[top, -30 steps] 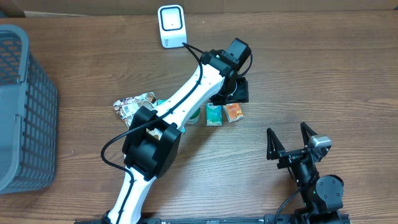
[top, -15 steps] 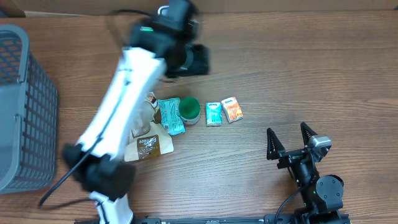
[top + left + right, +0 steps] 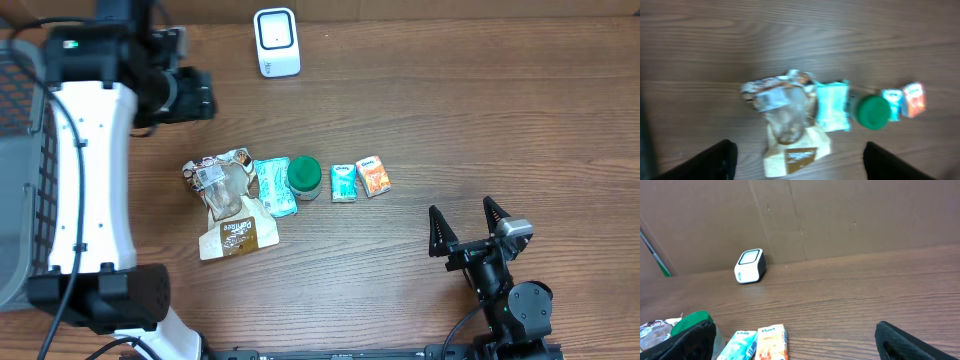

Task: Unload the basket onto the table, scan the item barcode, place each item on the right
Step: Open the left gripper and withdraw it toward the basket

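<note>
A white barcode scanner (image 3: pixel 276 42) stands at the table's far edge, and the right wrist view shows the scanner (image 3: pixel 749 266) too. The items lie in a row mid-table: a clear snack bag (image 3: pixel 215 180), a cream pouch (image 3: pixel 238 235), a teal packet (image 3: pixel 274 186), a green-lidded jar (image 3: pixel 304 177), a teal tissue pack (image 3: pixel 344 183) and an orange tissue pack (image 3: pixel 374 177). My left gripper (image 3: pixel 192 95) hangs high at the far left, open and holding nothing. From there the left gripper (image 3: pixel 800 162) looks down on the row. My right gripper (image 3: pixel 466 225) rests open near the front, right of the items.
A grey mesh basket (image 3: pixel 20 180) sits at the left edge, partly behind my left arm. A brown wall backs the table behind the scanner. Bare wood lies between the tissue packs and my right gripper.
My left arm has swung from over the tissue packs up and to the far left, near the basket, its jaws widening. The row of items is now uncovered. The right arm has not moved.
</note>
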You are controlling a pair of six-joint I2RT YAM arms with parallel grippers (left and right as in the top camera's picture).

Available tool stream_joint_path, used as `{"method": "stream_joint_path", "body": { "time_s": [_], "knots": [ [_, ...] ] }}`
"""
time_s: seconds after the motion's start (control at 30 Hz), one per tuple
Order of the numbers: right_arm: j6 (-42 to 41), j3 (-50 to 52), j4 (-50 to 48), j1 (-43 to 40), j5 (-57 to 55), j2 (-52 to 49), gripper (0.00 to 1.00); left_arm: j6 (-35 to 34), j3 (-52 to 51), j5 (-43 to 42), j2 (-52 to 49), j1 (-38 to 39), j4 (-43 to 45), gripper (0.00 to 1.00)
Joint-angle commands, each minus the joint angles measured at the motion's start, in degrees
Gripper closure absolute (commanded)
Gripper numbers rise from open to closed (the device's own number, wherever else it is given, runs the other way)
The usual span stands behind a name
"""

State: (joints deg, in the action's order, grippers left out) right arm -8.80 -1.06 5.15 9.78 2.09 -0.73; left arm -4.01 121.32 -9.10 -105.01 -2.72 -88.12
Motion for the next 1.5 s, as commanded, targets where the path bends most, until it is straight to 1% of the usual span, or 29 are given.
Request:
{"method": "stream_joint_path", "body": {
  "time_s": [0.0, 0.13, 0.23, 0.37, 0.53, 0.63, 0.93, 1.03, 1.4, 1.47],
  "knots": [
    [0.20, 0.59, -0.37, -0.22, -0.52, 0.57, 0.00, 4.90, 0.28, 1.14, 0.13, -3.76, -0.13, 0.10],
    [0.20, 0.59, -0.37, -0.22, -0.52, 0.57, 0.00, 4.90, 0.15, 1.14, 0.13, -6.21, -0.55, 0.03],
    [0.20, 0.59, -0.37, -0.22, -0.55, 0.57, 0.00, 4.11, -0.24, 0.63, 0.11, -6.71, -0.59, 0.00],
    [0.20, 0.59, -0.37, -0.22, -0.52, 0.57, 0.00, 1.16, -0.79, 0.85, 0.09, -6.71, -2.21, 0.01],
    [0.20, 0.59, -0.37, -0.22, -0.52, 0.57, 0.00, -2.93, -2.19, 4.94, 0.09, -6.71, -4.02, 0.00],
    [0.20, 0.59, -0.35, -0.22, -0.55, 0.57, 0.00, -4.28, -3.96, 5.01, 0.09, -6.69, -4.02, 0.00],
    [0.20, 0.59, -0.37, -0.22, -0.55, 0.57, 0.00, -4.39, -10.84, 2.71, 0.09, -6.67, -0.24, 0.01],
    [0.20, 0.59, -0.37, -0.22, -0.52, 0.57, 0.00, -4.39, -11.04, 1.57, 0.09, -6.62, 0.66, 0.01],
    [0.20, 0.59, -0.37, -0.22, -0.52, 0.57, 0.00, -4.31, -11.04, 2.34, 0.09, -6.67, 1.33, 0.00],
    [0.20, 0.59, -0.37, -0.22, -0.52, 0.57, 0.00, -3.21, -11.04, 2.34, 0.09, -6.67, 2.19, 0.00]
  ]
}}
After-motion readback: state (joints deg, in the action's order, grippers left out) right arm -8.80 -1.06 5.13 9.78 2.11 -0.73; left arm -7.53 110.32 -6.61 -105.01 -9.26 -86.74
